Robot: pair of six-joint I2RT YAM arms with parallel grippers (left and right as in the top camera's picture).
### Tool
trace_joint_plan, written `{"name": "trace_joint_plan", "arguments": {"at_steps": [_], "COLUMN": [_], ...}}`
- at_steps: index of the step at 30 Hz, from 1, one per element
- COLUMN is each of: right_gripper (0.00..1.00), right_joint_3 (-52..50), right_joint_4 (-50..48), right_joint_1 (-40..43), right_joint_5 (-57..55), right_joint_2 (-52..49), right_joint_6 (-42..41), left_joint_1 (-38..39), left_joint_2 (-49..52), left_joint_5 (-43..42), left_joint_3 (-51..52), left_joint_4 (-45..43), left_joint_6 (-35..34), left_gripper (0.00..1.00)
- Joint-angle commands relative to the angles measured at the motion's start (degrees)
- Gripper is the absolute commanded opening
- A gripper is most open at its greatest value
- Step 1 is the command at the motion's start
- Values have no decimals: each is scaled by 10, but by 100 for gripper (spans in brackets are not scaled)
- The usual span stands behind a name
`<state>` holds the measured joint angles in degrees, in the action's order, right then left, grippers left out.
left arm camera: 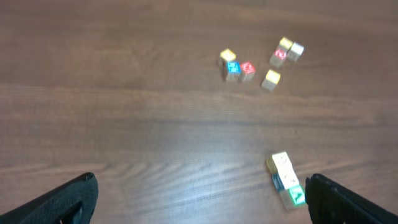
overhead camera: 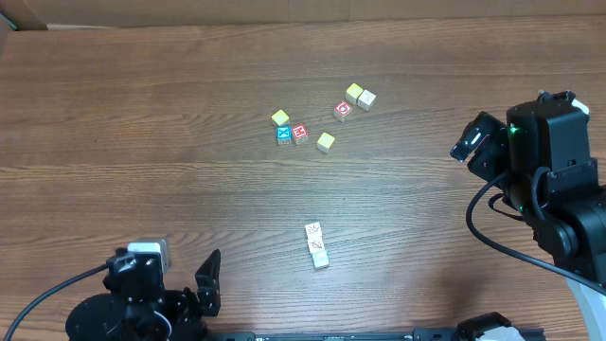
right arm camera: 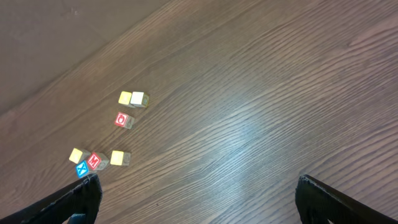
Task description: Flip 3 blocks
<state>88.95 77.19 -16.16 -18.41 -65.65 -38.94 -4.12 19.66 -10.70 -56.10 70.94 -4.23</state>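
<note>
At the near edge of the worktop [overhead camera: 114, 142] the left tool [left arm camera: 201, 180] hangs high, jaws spread wide and empty. Just beyond, beside its right finger, the blocks [overhead camera: 317, 245] lie touching in a short row (the nearest shows a teal side), set apart, I'd guess, so either arm reaches them cleanly. The right tool [right arm camera: 199, 180], also gaping and empty, hovers at the right. Farther off sits the coloured cluster [overhead camera: 322, 118], with open wood all round.
</note>
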Motion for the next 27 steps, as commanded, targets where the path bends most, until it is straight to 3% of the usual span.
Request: {"name": "trace_joint_plan", "arguments": {"at_steps": [1, 27], "right_gripper": [100, 100], "right_joint_3": [11, 11], "right_joint_4": [-1, -2], "right_joint_1": [2, 2], "right_joint_5": [-10, -10], "right_joint_2": [-3, -17], "right_joint_6": [7, 6], "left_joint_1": [1, 1], "left_joint_2": [-2, -2], "left_joint_5": [-10, -9], "left_joint_3": [-6, -6], "left_joint_4": [13, 15], "left_joint_6": [12, 13], "left_gripper": [100, 100]}}
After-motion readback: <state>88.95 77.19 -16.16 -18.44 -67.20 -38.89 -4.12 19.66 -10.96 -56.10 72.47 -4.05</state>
